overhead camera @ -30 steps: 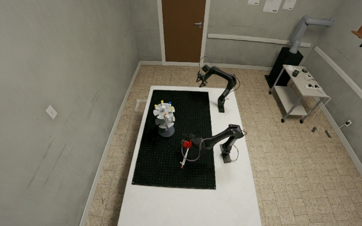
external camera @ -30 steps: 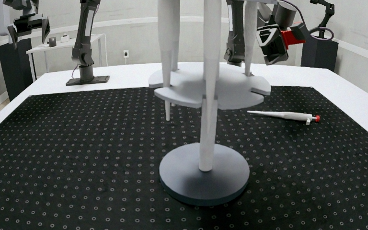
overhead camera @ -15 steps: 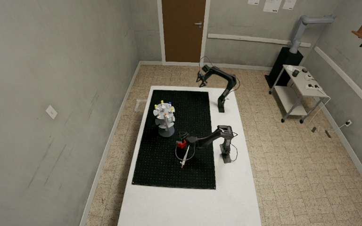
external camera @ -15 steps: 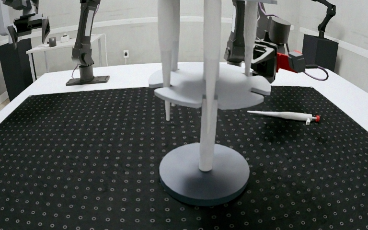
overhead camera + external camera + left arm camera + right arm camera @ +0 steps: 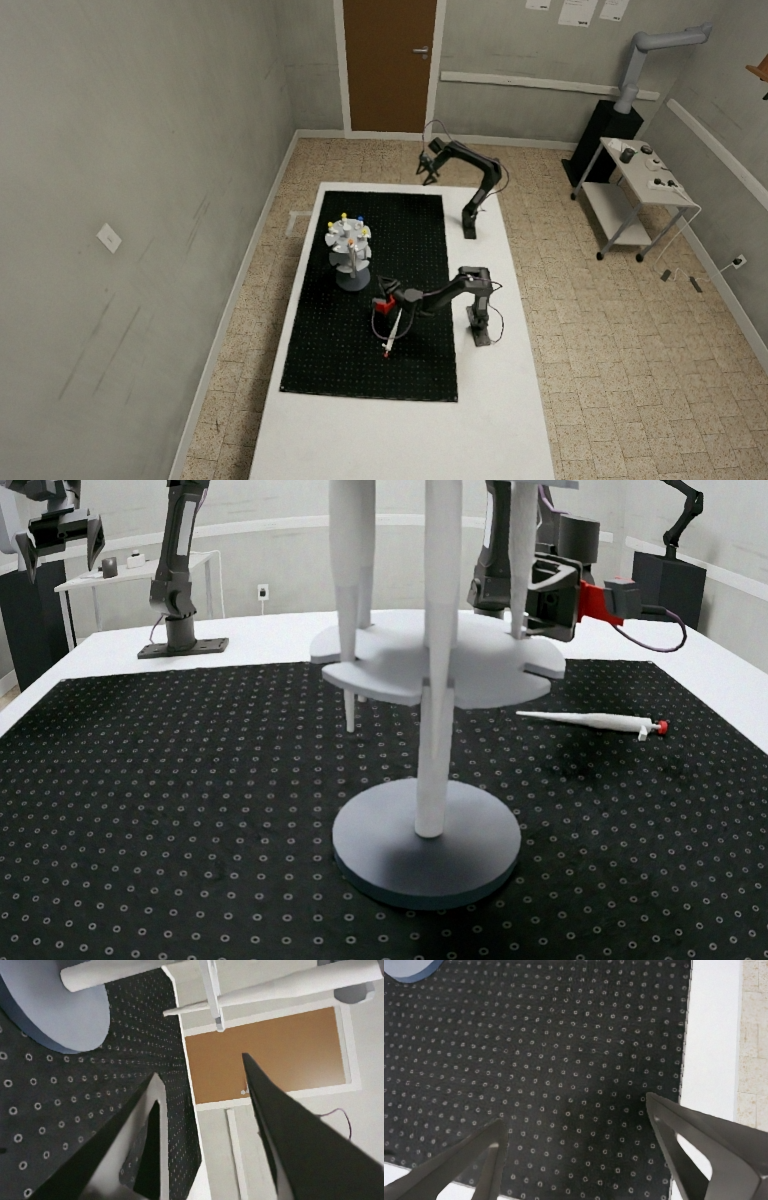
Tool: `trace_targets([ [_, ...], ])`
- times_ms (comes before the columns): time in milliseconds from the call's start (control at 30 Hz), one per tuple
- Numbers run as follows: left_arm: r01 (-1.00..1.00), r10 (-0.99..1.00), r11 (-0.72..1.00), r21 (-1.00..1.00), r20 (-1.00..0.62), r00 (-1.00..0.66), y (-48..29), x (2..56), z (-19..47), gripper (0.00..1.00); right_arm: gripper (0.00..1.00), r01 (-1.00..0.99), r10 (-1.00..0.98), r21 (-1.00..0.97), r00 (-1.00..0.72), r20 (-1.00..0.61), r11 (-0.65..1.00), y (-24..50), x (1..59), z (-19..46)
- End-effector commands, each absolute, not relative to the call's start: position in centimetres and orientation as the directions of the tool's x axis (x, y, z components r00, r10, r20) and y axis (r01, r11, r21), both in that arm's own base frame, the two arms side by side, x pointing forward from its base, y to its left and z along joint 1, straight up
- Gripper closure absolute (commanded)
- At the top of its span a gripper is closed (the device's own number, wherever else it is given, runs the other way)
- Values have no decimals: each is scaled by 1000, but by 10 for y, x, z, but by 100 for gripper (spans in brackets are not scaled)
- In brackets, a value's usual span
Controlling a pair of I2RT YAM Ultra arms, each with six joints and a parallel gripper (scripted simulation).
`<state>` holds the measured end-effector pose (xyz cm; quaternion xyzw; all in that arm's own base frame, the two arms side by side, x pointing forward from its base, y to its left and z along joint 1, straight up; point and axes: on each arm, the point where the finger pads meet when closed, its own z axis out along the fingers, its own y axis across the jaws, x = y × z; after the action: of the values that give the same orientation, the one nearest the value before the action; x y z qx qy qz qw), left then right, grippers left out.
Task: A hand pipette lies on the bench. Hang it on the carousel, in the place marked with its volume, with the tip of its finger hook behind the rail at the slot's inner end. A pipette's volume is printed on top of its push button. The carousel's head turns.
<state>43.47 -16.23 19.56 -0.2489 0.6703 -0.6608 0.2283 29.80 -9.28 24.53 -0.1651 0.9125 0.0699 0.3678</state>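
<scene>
Ring-dotted black mat [image 5: 362, 367] [image 5: 226, 796] [image 5: 65, 1090] [image 5: 549, 1045] under tapered white pipette [image 5: 393, 330] [image 5: 608, 721]; left gripper [image 5: 385, 283] [image 5: 536, 601] [image 5: 200, 1065] and right gripper [image 5: 421, 177] [image 5: 62, 575] [image 5: 573, 1113] parted, empty

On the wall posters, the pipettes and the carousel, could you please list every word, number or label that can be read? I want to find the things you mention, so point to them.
None can be read.
Wall posters [image 5: 577, 10]: dark print, too small.
Red push button [image 5: 386, 354] [image 5: 662, 727] of the loose pipette: no volume legible.
Carousel [image 5: 352, 276] [image 5: 427, 842]: no markings legible.

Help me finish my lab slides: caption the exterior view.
Awaiting its place: a red-buttoned pipette lies on the black mat, beyond the carousel's round base.
</scene>
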Motion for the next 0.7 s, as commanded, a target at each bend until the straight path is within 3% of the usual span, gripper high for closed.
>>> trace_targets([
  [0,32,-634,-3,-999,-22,-773,-173,446,211,51,0,-355,-255,-9,-655,-711,935,-96,302,253],
  [667,55,-642,-3,-998,-40,-765,-182,458,220,51,0,-355,-255,-9,-655,-711,935,-96,302,253],
])
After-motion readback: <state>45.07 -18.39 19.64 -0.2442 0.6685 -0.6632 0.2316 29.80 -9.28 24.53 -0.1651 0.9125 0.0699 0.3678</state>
